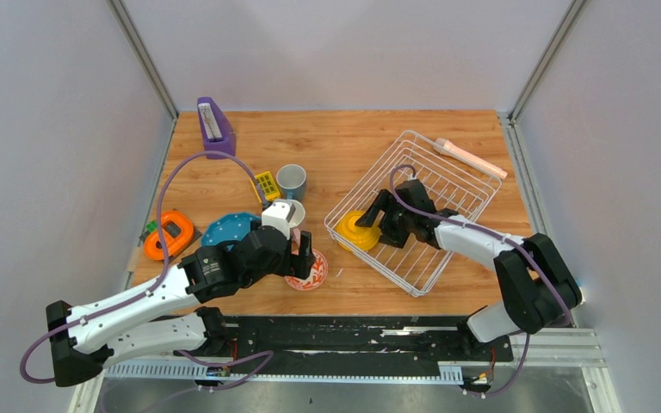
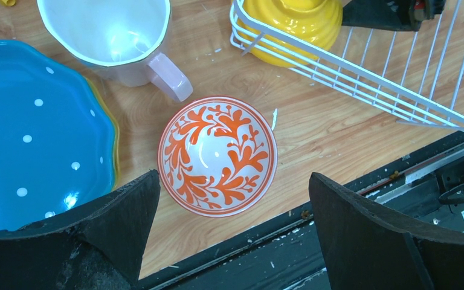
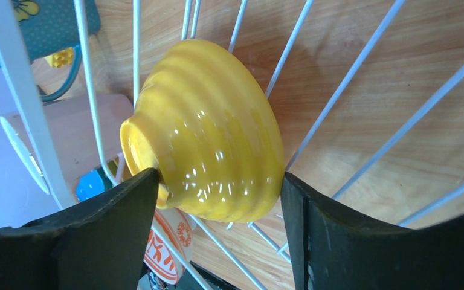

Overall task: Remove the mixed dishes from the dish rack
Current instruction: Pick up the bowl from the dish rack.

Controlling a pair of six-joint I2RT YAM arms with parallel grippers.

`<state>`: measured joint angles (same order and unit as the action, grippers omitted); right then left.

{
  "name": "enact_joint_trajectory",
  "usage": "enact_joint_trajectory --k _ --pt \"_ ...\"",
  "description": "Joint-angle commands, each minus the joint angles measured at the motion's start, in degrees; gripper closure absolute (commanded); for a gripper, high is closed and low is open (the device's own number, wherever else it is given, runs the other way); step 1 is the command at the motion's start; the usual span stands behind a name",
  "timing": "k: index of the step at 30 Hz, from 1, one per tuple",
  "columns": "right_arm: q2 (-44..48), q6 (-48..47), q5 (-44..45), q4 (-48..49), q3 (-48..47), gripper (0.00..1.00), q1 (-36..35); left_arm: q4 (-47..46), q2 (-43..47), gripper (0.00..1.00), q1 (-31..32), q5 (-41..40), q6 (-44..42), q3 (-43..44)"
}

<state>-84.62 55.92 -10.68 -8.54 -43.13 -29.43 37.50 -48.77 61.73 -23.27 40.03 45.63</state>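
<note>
One glossy ribbed yellow bowl point(image 3: 217, 133) lies tipped, clamped by the right end effector point(image 3: 220, 184).

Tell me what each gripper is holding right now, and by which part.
Right gripper clamps the ribbed yellow ceramic bowl across its outer wall, inside the white wire dish rack. Left gripper is open, holding nothing.

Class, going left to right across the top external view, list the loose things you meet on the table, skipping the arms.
Orange round gadget → purple wedge-shaped holder → small yellow grid block → blue mug → yellow ribbed bowl in the white wire rack → pale pink bar.
</note>
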Motion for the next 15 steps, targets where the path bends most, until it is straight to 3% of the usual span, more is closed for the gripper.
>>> enact_joint_trajectory --k 1,7,10,15 --pt "3.48 0.47 2.35 -0.19 1.21 0.35 -0.47 -1.25 0.67 0.00 0.11 -1.52 1.06 -0.67" --pt "8.05 0.76 2.83 -0.08 2.57 0.51 -0.45 -1.44 0.78 0.00 0.06 -1.46 1.07 -0.71" --pt "9.43 0.65 3.35 0.26 3.07 0.66 -0.45 -1.42 0.86 0.00 0.05 -1.42 1.30 -0.79" --pt "11.37 1.03 2.19 1.44 3.67 0.71 -0.45 -1.46 0.96 0.00 0.12 -1.42 1.53 -0.71"
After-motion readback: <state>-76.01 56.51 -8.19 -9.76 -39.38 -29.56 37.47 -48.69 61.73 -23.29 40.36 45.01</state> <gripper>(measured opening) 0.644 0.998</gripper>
